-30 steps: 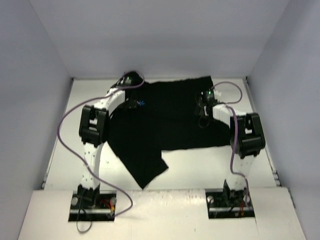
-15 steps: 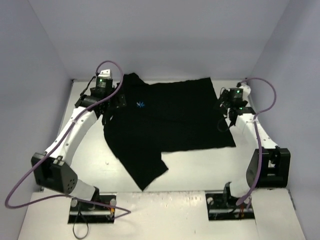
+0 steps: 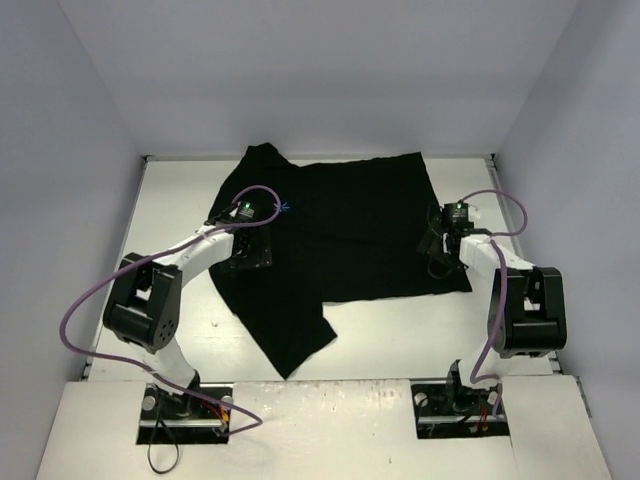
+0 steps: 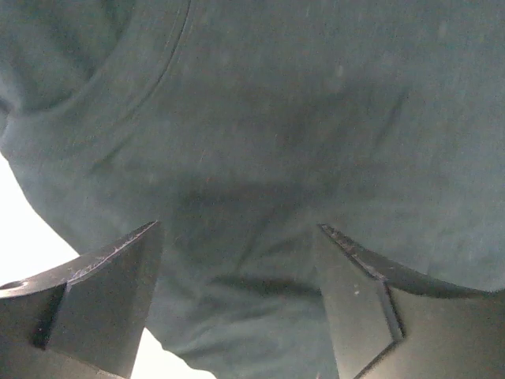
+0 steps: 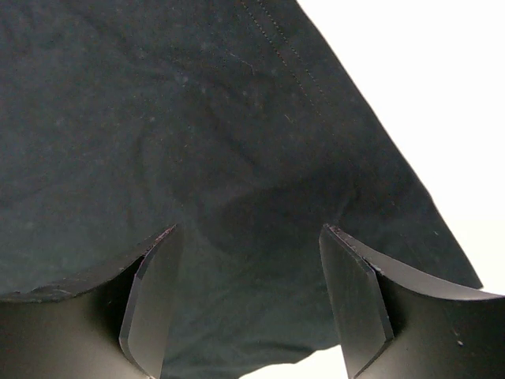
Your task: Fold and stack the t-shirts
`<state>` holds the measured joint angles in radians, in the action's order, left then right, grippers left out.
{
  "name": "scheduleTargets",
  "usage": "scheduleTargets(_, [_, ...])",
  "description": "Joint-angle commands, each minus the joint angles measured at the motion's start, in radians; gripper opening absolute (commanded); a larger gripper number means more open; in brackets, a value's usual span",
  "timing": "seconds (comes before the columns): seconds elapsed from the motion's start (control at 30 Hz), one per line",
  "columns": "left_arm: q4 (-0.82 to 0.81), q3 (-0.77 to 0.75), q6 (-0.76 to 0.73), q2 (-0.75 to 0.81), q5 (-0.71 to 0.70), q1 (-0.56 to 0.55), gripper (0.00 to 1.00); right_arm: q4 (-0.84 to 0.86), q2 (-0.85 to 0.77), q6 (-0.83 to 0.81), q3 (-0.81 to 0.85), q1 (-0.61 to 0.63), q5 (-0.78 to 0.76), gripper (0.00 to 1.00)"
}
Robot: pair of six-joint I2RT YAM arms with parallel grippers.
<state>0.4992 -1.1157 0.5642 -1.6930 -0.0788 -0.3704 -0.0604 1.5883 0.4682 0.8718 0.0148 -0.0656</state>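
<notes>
The t-shirt (image 3: 350,230) lies spread on the white surface (image 3: 400,330), roughly in the middle and towards the far side, mostly flat. Its long axis seems to run left to right: the collar (image 4: 154,83) and the small blue mark (image 3: 283,208) sit at the left end, and the straight stitched hem (image 5: 272,39) at the right. One sleeve (image 3: 262,160) points to the far wall. A longer flap (image 3: 290,345) reaches towards the near edge, so that side is not squared up. The left claw (image 3: 250,252) hangs just over the cloth near the collar, its jaws wide apart with nothing between them. The right claw (image 3: 438,255) is low over the hem corner, jaws also apart and empty. The step in hand looks like taking hold of both ends for a first fold. To do it well, each claw should pinch a single layer close to the edge. The two should grip at matching points so the cloth lifts evenly, and the near flap should be smoothed in before the fold is made.
</notes>
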Motion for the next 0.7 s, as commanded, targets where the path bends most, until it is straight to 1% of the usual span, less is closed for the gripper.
scheduleTargets(0.0, [-0.063,-0.108,-0.009,-0.078,-0.024,0.044,0.71,0.081,0.059,-0.011,-0.002,0.013,0.009,0.66])
scheduleTargets(0.2, [-0.045,-0.169,-0.048,-0.216,-0.032,0.096,0.71,0.121,0.135,-0.010,0.011,0.021,0.014,0.66])
scheduleTargets(0.3, [-0.022,-0.246,-0.071,-0.292,-0.031,0.128,0.71,0.123,0.180,-0.013,0.048,0.027,0.015,0.66])
scheduleTargets(0.33, [-0.021,-0.251,-0.079,-0.295,-0.030,0.130,0.71,0.123,0.187,-0.014,0.051,0.030,0.012,0.66])
scheduleTargets(0.43, [-0.004,-0.360,-0.104,-0.357,-0.014,0.179,0.71,0.115,0.192,-0.009,0.100,0.049,0.011,0.66])
scheduleTargets(0.5, [0.000,-0.406,-0.115,-0.363,0.011,0.208,0.71,0.100,0.175,-0.006,0.124,0.057,0.003,0.66])
scheduleTargets(0.57, [0.014,-0.432,-0.121,-0.336,0.033,0.230,0.72,0.075,0.139,-0.005,0.144,0.056,-0.013,0.66])
scheduleTargets(0.67, [0.033,-0.419,-0.128,-0.221,0.068,0.231,0.76,0.019,0.037,-0.014,0.154,0.040,-0.042,0.67])
